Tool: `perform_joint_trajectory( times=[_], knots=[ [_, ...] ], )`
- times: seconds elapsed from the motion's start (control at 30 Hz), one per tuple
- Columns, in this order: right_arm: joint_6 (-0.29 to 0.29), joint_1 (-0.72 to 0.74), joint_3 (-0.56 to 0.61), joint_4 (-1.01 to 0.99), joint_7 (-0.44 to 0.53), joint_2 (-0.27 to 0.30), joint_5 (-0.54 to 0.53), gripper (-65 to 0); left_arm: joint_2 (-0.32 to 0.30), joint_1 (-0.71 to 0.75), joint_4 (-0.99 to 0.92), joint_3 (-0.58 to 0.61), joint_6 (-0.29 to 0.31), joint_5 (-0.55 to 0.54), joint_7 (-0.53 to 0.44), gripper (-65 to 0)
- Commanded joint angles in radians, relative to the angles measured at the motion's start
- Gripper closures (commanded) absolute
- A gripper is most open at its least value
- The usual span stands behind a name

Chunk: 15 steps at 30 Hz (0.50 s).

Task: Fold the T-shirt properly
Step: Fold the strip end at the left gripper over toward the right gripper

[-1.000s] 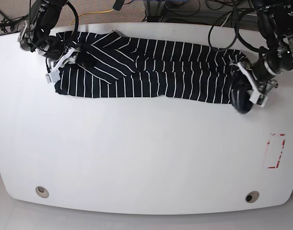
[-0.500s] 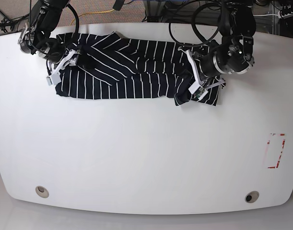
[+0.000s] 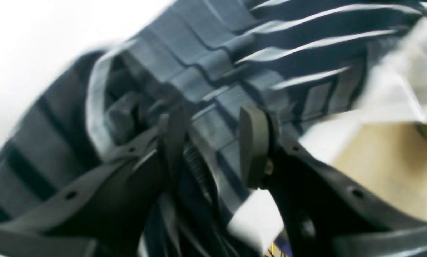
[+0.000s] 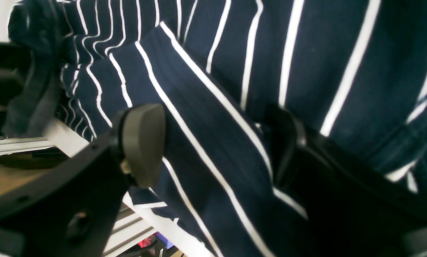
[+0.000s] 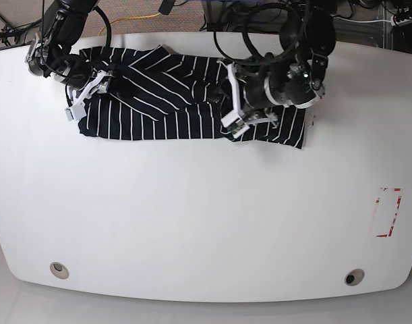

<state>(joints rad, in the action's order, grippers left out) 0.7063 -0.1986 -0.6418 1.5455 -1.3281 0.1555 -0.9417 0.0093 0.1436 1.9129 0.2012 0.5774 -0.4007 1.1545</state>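
Base view: the soft dark-navy white-striped T-shirt [image 5: 185, 94] was seen partly folded, the left gripper [image 5: 234, 108] opening and the right gripper [image 5: 90, 91] wide open over it; folding was judged unfinished.

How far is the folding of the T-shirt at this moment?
Done: the T-shirt lies as a long band on the table. In hand: the left gripper is letting go of one end over the shirt's middle, while the right gripper stands wide open at the other end. Left: laying that end flat and finishing the fold.
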Motion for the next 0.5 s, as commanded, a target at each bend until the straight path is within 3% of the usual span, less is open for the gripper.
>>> perform_joint_trajectory(
  times=[0.0,0.17,0.33,0.47],
  knots=[
    [-0.008,0.006,-0.002,0.008,-0.017,0.011,0.034,-41.7,0.019,-0.051,0.038,0.016,0.005,-0.013,0.025,-23.9],
    [-0.008,0.006,-0.005,0.040,-0.017,0.011,0.033,-41.7,0.011,-0.077,0.076,-0.121,0.005,-0.005,0.048,-23.9],
    [-0.008,0.006,-0.005,0.149,-0.017,0.014,0.031,-42.3,-0.071,-0.077,0.075,-0.314,0.005,-0.013,0.048,-23.9],
    [-0.008,0.021,-0.006,0.246,-0.017,0.014,0.031,-42.5,-0.134,-0.009,0.076,-0.345,0.006,-0.014,0.048,-23.9]
  ],
)
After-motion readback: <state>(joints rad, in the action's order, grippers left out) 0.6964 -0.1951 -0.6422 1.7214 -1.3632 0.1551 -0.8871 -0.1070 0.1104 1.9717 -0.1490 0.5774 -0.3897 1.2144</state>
